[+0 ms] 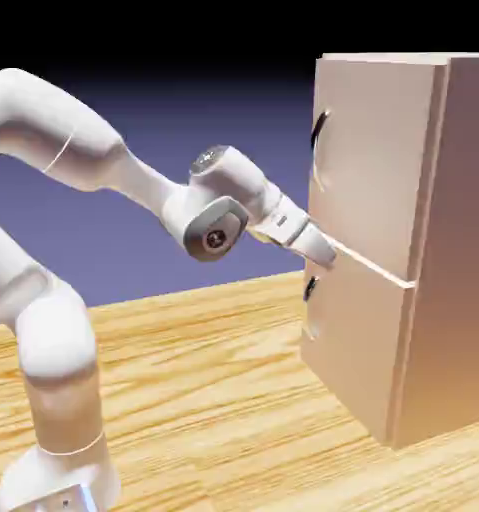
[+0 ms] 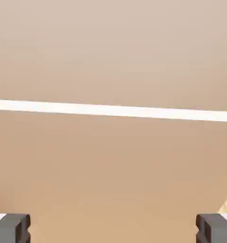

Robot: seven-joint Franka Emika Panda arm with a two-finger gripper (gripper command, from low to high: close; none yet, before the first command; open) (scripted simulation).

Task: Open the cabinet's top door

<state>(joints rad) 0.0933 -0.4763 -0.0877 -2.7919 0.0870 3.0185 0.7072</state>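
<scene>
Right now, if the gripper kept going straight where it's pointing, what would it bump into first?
Probably the cabinet front. The open gripper faces its flat tan panels, near the pale seam between the top door and the lower one, well below the dark handle.

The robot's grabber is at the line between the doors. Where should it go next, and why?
Probably upward: the open gripper points at the seam, while the tan-pink top door's thin dark curved handle sits higher, with nothing between the grey fingertips.
</scene>
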